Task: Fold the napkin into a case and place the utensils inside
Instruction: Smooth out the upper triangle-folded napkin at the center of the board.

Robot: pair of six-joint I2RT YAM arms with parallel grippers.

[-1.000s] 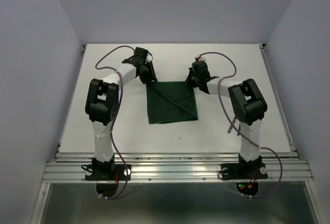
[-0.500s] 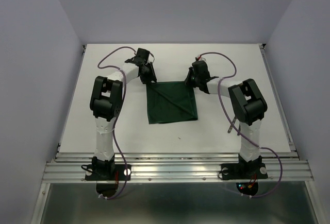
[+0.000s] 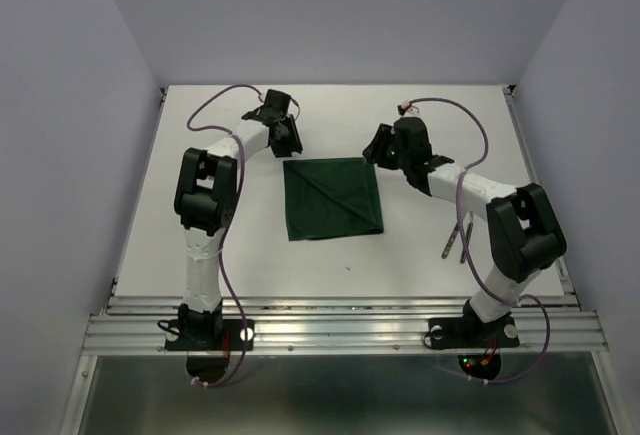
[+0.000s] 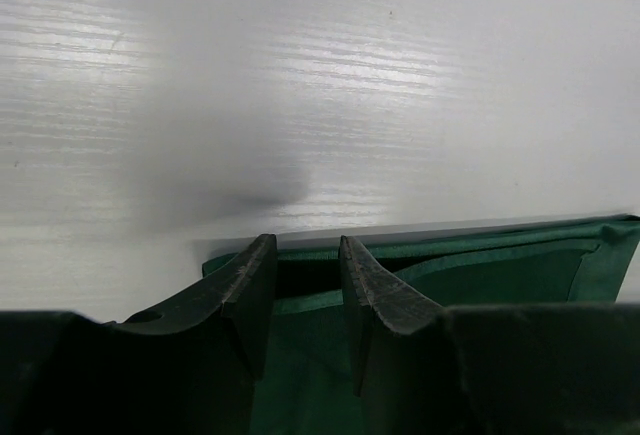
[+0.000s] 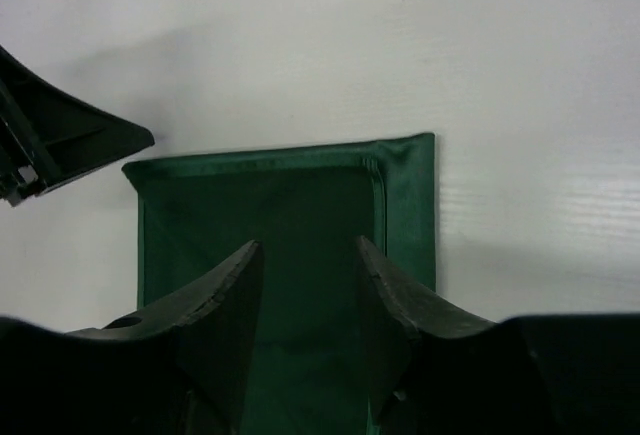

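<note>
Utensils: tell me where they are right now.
In the top view the utensils lie on the table, right of the napkin and apart from it, close beside the right arm.

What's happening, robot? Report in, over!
Left gripper open at far left corner of napkin. Right gripper open by far right corner. Napkin flat, square, unfinished. Utensils aside, nothing blocking.

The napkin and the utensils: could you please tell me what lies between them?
Nothing: in the top view, only bare white table separates the napkin from the utensils.
</note>
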